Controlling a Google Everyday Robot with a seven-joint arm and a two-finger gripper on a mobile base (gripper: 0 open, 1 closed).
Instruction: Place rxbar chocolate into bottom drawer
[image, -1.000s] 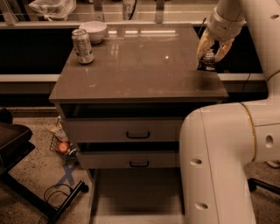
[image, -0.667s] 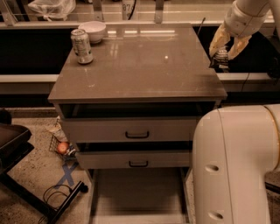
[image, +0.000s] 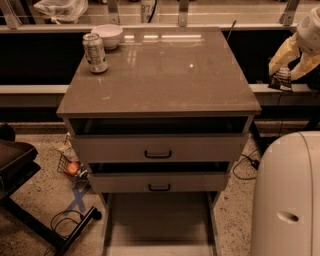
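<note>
My gripper hangs in the air to the right of the cabinet, past its right edge, with pale yellow fingers closed around the rxbar chocolate, a small black wrapper with pale print. The bottom drawer is pulled out at the foot of the cabinet, a wide shallow tray with a pale floor and nothing in it. It lies well below and to the left of the gripper.
A silver-green soda can and a white bowl stand at the back left of the cabinet top. The two upper drawers are slightly open. My white arm fills the lower right. A black stand and cables lie at left.
My gripper has carried the rxbar off the cabinet top's right rear, moving right to beside the cabinet. The arm's white body has receded to the right.
</note>
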